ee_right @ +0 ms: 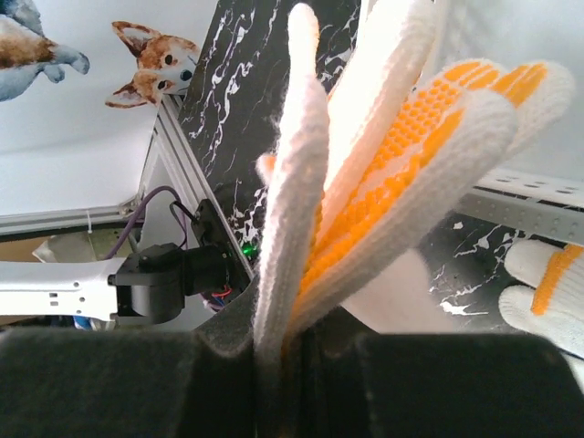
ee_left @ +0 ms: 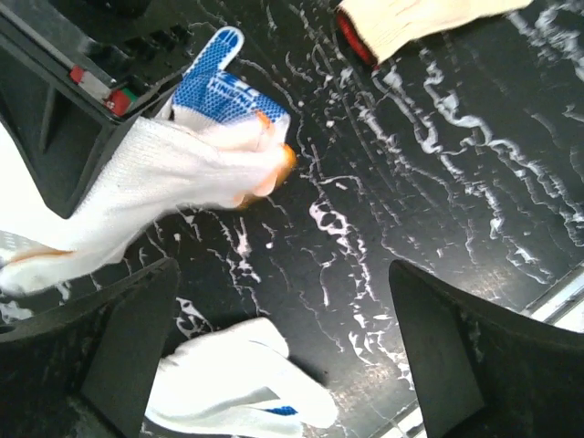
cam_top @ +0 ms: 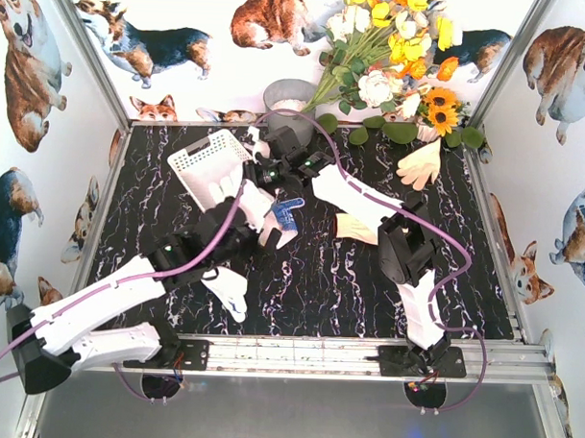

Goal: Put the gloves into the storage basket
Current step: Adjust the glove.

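Orange-dotted glove [ee_right: 429, 137] tight in right jaws; left jaws wide apart, basket [cam_top: 200, 155] partly behind arms [cam_top: 356, 197].

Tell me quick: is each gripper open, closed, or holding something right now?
Left gripper: open, nothing between its fingers.
Right gripper: closed on an orange-and-white glove.

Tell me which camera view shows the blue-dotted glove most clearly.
The left wrist view: the blue-dotted glove sits close, grip dots clear, though a white glove covers part of it. The top external view shows that glove as a small blue patch. The right wrist view does not show it.
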